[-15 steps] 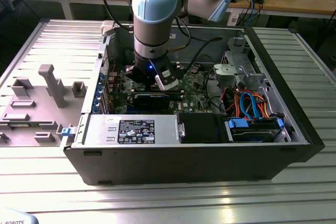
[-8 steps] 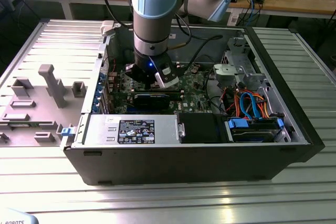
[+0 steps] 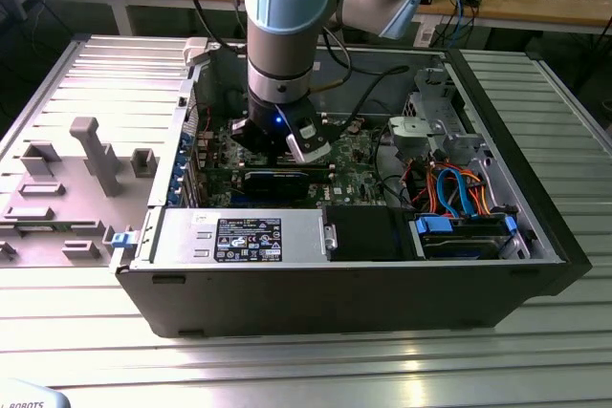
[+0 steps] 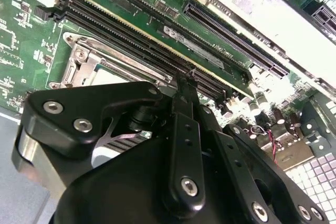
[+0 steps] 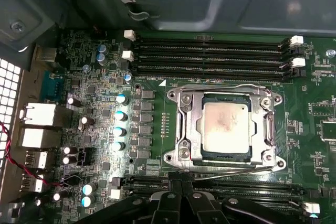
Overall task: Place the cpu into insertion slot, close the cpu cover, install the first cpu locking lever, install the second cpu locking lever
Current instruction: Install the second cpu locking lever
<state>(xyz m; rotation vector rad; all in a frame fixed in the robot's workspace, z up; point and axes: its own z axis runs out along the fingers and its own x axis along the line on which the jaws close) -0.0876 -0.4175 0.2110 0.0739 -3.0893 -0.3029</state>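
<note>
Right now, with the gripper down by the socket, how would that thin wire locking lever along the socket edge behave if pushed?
The locking lever is a thin bare wire rod, so it would probably flex and spring back rather than stay stiff. Its smooth, shiny metal looks liable to slip off the gripper. It runs close along the cpu cover, so it likely pivots rather than slides.

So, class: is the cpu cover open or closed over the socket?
Closed. In the first wrist view the cpu cover lies flat around the cpu, which shows through its cutout.
</note>
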